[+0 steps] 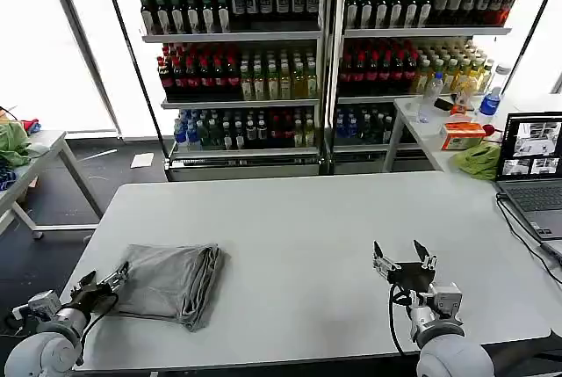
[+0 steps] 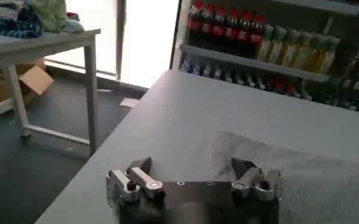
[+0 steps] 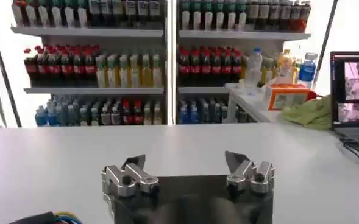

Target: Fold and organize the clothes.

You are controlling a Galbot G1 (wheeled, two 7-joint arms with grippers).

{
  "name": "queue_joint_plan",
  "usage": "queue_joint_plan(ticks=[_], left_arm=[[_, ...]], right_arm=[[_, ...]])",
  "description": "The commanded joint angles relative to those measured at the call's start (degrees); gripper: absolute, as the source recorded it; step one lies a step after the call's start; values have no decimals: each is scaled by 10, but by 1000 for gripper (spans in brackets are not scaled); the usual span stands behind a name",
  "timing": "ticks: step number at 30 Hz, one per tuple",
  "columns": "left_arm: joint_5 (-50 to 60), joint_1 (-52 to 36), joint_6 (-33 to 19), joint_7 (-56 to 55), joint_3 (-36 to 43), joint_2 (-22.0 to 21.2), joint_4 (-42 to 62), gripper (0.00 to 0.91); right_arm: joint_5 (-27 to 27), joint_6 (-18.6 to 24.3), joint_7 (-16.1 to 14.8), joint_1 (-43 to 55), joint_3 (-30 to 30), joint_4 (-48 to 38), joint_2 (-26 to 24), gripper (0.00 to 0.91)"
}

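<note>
A grey garment, one of the clothes (image 1: 173,280), lies folded into a compact rectangle at the front left of the white table (image 1: 307,219). My left gripper (image 1: 105,282) hovers open just off the garment's left edge, with nothing between its fingers. From the left wrist the grey cloth (image 2: 301,170) spreads just beyond the open left gripper (image 2: 191,165). My right gripper (image 1: 403,253) stands open over bare table at the front right, holding nothing, and in the right wrist view the right gripper (image 3: 185,161) faces the bare tabletop.
A laptop (image 1: 531,170) with cables sits at the table's right edge. Behind it a side table carries a green cloth (image 1: 479,159), an orange box and bottles. Drink shelves (image 1: 325,52) line the back. Another table with piled cloths (image 1: 13,144) stands at far left.
</note>
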Motion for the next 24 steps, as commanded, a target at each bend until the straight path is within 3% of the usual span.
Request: queue_joint_plan(ticks=[1,10,11,12,13,14,15,17,24], left_arm=[[1,13,5,3,2,-7,-26,907],[3,18,9,4,11,-14,-54,907],[5,16,8,4,12,-15,-51,846],[6,15,7,5,13,-15,-48,705],[6,15,6,5,15,-16,-45,524],[7,15,5,6,15,-17,-44,413],[8,15,3,7,16,-17,-42,181],[8,13,1,9,18,-17,-39,0],[13,11,-7,11,22,-19,-31,0]], right_arm=[[-1,1,0,-3,-1,-1,1,907],[-4,1,0,0,-8,-2,5,907],[-4,1,0,1,-8,-2,5,907],[-4,1,0,1,-8,-2,6,907],[-4,1,-1,0,-7,-2,6,907],[-4,1,-1,0,-7,-1,6,907],[-4,1,-1,-1,-6,-1,6,907],[-4,2,-1,-1,-4,-2,6,907],[-3,1,1,5,-3,-2,5,907]])
